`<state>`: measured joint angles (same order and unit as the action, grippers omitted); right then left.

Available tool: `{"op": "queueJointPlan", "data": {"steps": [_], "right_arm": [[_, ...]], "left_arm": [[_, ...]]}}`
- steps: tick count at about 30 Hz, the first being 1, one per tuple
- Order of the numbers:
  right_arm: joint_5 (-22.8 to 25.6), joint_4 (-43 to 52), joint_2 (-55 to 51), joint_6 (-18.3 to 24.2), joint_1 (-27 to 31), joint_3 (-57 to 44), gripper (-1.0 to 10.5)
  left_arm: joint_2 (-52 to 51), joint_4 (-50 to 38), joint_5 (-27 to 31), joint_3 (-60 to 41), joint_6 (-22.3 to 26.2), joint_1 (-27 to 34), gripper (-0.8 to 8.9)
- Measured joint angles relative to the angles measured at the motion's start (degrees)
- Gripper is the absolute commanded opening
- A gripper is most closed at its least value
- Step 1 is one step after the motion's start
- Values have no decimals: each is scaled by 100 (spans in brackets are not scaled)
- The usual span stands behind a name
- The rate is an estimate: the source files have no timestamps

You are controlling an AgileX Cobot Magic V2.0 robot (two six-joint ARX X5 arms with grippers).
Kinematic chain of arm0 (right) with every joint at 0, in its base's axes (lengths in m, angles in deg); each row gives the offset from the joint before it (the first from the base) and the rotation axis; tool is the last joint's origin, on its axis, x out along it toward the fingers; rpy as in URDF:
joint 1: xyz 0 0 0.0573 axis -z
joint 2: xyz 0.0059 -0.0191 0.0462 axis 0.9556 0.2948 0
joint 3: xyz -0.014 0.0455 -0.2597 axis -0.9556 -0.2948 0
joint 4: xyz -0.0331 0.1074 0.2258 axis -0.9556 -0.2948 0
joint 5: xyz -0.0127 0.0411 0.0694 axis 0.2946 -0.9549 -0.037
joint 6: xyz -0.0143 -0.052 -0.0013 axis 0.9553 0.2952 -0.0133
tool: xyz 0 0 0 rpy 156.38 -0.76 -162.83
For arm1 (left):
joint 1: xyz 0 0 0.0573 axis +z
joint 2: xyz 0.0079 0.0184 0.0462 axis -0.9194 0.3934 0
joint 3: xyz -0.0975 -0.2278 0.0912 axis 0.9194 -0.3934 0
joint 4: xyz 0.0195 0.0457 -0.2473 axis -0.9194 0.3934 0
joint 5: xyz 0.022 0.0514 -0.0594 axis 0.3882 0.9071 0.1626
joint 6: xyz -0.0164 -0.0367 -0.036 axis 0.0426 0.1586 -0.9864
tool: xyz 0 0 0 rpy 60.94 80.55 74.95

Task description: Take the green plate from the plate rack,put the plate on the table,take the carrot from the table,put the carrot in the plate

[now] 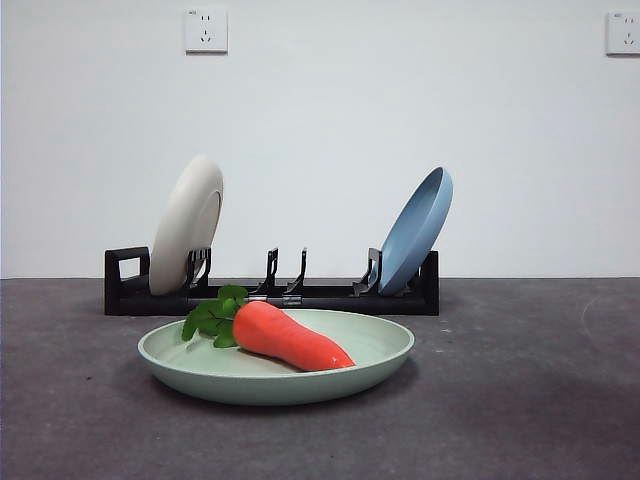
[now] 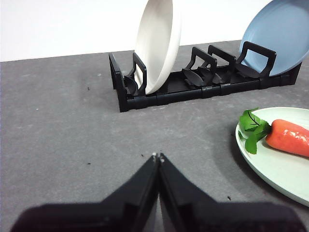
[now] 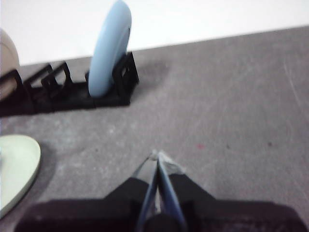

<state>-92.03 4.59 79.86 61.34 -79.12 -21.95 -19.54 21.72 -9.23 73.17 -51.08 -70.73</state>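
Note:
The green plate (image 1: pixel 375 352) lies flat on the table (image 1: pixel 520 400) in front of the plate rack (image 1: pixel 330 297). The carrot (image 1: pixel 290 338) lies in the plate, its leaves toward the left. Both show in the left wrist view, plate (image 2: pixel 277 166) and carrot (image 2: pixel 289 137), and the plate's edge shows in the right wrist view (image 3: pixel 17 169). My left gripper (image 2: pixel 157 156) is shut and empty above bare table, left of the plate. My right gripper (image 3: pixel 157 155) is shut and empty above bare table, right of the plate. Neither arm shows in the front view.
The rack holds a cream-white plate (image 1: pixel 187 222) near its handle end and a blue plate (image 1: pixel 416 230) at the other end; the middle slots (image 1: pixel 285 272) are empty. A white wall with two sockets (image 1: pixel 205 30) stands behind the table.

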Motion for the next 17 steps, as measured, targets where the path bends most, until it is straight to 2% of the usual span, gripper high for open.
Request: {"op": "queueJointPlan", "data": {"steps": [17], "right_arm": [[2,-4,-2,-166,0,0,1]], "left_arm": [[0,0,2,0,0,0,-3]]}}
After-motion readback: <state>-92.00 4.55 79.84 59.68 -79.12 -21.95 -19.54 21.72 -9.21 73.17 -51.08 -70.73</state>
